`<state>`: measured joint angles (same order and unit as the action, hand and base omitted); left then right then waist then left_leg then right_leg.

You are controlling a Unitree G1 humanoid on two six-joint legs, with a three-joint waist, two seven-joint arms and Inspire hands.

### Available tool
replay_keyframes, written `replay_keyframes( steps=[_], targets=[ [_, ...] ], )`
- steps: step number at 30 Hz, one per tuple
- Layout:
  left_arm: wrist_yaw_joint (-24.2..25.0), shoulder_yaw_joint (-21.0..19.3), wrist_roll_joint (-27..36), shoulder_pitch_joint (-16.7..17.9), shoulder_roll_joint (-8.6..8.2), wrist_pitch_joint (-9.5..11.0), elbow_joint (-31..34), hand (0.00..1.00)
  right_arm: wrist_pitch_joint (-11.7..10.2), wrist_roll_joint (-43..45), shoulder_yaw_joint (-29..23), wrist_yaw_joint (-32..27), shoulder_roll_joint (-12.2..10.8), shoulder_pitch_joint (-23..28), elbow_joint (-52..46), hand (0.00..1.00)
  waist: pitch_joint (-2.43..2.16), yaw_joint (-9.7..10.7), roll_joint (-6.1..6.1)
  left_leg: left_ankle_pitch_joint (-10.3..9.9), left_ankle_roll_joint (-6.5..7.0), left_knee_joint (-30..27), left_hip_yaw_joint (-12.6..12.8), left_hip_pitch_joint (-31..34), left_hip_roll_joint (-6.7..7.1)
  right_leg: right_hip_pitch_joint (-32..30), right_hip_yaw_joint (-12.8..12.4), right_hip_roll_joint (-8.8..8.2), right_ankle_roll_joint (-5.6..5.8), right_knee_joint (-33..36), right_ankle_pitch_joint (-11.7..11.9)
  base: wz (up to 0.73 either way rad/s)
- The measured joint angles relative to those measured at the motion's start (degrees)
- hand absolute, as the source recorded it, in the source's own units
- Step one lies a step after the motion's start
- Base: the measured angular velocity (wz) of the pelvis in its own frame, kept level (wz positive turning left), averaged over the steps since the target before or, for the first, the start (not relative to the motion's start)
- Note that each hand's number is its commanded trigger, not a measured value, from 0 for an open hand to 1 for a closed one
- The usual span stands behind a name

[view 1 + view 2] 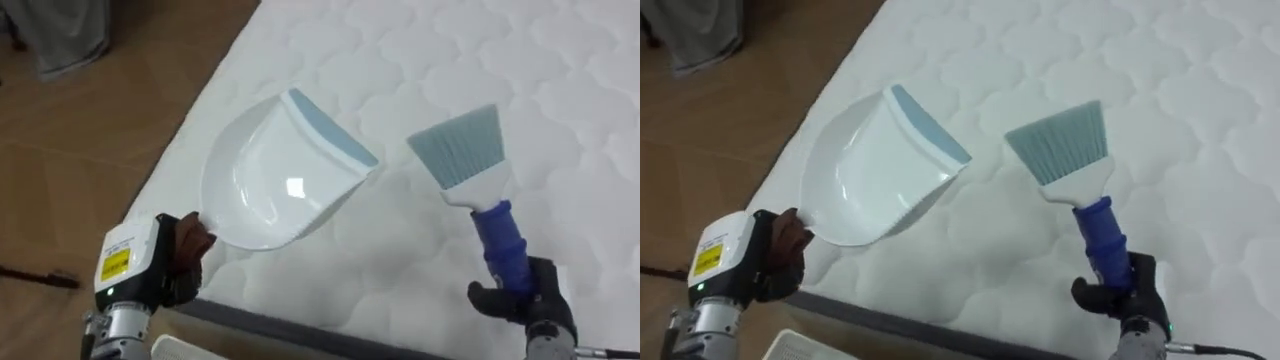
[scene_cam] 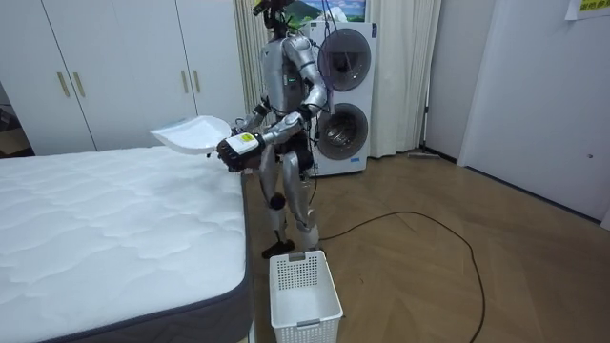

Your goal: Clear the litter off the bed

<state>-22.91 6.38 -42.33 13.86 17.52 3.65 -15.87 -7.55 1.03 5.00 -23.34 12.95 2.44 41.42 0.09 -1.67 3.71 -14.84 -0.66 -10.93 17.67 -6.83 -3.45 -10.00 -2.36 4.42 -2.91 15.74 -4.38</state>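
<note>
While your left hand (image 1: pixel 180 252) has its fingers curled tight round the stub grip at the back of the dustpan (image 1: pixel 270 185), it sits just outside the near edge of the bed (image 1: pixel 450 50). The pan reaches in over that edge with its blue lip pointing across the bed, and the room view shows it lifted clear of the surface. Your right hand (image 1: pixel 522 295) is closed round the blue handle of the brush (image 1: pixel 476 188), farther along the same edge. The pale bristles fan out over the bed, near the pan's lip but apart from it. Both tools look like light, stiff plastic, so weight should be no trouble. The pan's shell is smooth and would likely slip if taken by the rim, so the grip is the place to hold it. The bristles will bend, and the quilted top is soft and dimpled, so you will probably need to press the lip down for a clean sweep. A white basket (image 2: pixel 310 319) stands on the floor off the bed's corner.
</note>
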Motion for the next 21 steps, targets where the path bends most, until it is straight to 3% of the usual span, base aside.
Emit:
replay_keyframes(
  steps=[1,2,4,5,7,8,10,12,14,15,17,18,21],
  targets=[
    [0.2,-0.6,-0.1,1.0,-0.64,0.0,0.0,1.00,0.0,0.9,0.0,0.3,0.0,0.0,-0.4,0.00,-0.07,-0.4,0.21,-0.1,0.13,-0.7,-5.5,0.2,0.47,0.0,-2.7,0.80,-0.07,0.0,0.7,-1.30],
    [0.3,-0.8,0.0,1.5,-0.86,0.0,0.0,1.00,0.0,1.4,0.0,0.3,0.0,0.0,-0.5,0.00,-0.12,-0.4,0.29,-0.2,0.28,-1.3,-7.7,0.3,0.73,0.1,-4.0,0.92,-0.08,-0.1,1.0,-1.07],
    [0.7,-0.6,0.2,2.2,-1.58,0.2,0.0,1.00,0.1,1.6,0.5,0.3,0.3,0.0,-0.8,0.00,-0.29,-0.2,0.65,-0.5,0.86,-2.3,-15.2,0.5,2.38,0.3,-8.0,1.65,0.34,0.3,1.5,-0.85],
    [0.7,-0.6,0.2,2.1,-1.79,0.4,0.1,1.00,0.1,1.6,0.5,0.3,0.3,0.0,-1.0,0.00,-0.24,-0.1,0.79,-0.4,0.98,-1.4,-16.5,0.6,2.82,0.2,-8.8,1.86,0.51,0.4,1.6,-0.77],
    [0.5,-0.5,0.7,1.3,-2.34,0.8,0.1,1.00,0.1,1.6,0.8,1.3,0.0,0.0,-1.9,0.00,-0.33,0.6,1.17,-1.3,2.38,0.7,-14.6,0.1,2.70,-1.2,-10.0,3.63,0.96,2.2,1.7,-0.62],
    [0.5,-0.5,1.3,1.1,-2.33,0.8,0.0,1.00,0.1,1.6,0.9,1.7,-0.3,0.1,-2.0,0.00,-0.34,0.9,0.86,-1.3,2.48,1.0,-13.9,0.1,2.79,-1.5,-10.0,3.55,1.02,2.4,1.8,-0.50],
    [-0.7,-0.3,3.8,1.6,-2.59,0.8,-0.9,1.00,0.1,1.8,1.3,2.4,-0.5,0.9,-2.9,0.00,-0.16,1.5,0.18,-1.4,2.64,1.5,-11.3,-0.8,2.29,-2.0,-5.5,2.66,0.31,3.2,1.7,-0.49],
    [-0.7,0.5,4.8,1.6,-2.58,0.5,-2.1,1.00,0.1,2.0,0.9,2.1,-0.5,1.6,-2.9,0.00,-0.08,3.0,-0.07,-1.5,2.57,1.5,-11.5,-1.1,2.71,-2.0,-4.1,2.29,0.04,3.1,1.7,-0.12],
    [-0.5,0.7,5.1,1.6,-2.58,0.5,-2.2,1.00,0.1,2.0,0.5,1.9,-0.4,2.2,-2.9,0.00,0.39,3.5,-0.48,-1.6,2.44,1.6,-11.4,-1.1,2.69,-2.0,-4.5,2.62,-0.15,2.7,1.8,-0.08],
    [-0.2,0.7,5.8,1.6,-2.58,0.5,-2.2,0.92,0.1,2.0,0.4,1.6,-0.4,2.8,-2.9,0.00,0.45,3.9,-0.72,-1.6,2.38,1.7,-11.4,-1.1,2.59,-2.0,-4.8,2.90,-0.18,2.5,1.8,-0.07],
    [0.1,0.7,6.7,1.6,-2.58,0.5,-2.2,0.39,0.1,2.0,0.5,1.3,-0.4,3.4,-3.0,0.00,0.43,4.3,-0.78,-1.6,2.31,1.8,-11.2,-0.9,2.41,-1.9,-5.0,3.16,-0.23,1.8,2.0,-0.06],
    [0.2,0.7,6.9,1.6,-2.59,0.5,-2.3,0.00,0.1,2.0,0.5,1.3,-0.4,3.5,-3.0,0.00,0.44,4.4,-0.79,-1.6,2.28,1.8,-11.0,-0.9,2.39,-2.0,-5.1,3.24,-0.24,1.9,2.0,-0.08],
    [0.7,0.6,9.8,1.6,-2.63,0.8,-2.3,0.00,0.1,1.6,0.5,0.5,-0.8,3.5,-3.0,0.00,0.41,4.5,-0.91,-1.9,2.30,1.4,-10.6,-0.8,2.33,-2.1,-5.6,3.45,-0.18,2.0,2.0,-0.05]
  ],
)
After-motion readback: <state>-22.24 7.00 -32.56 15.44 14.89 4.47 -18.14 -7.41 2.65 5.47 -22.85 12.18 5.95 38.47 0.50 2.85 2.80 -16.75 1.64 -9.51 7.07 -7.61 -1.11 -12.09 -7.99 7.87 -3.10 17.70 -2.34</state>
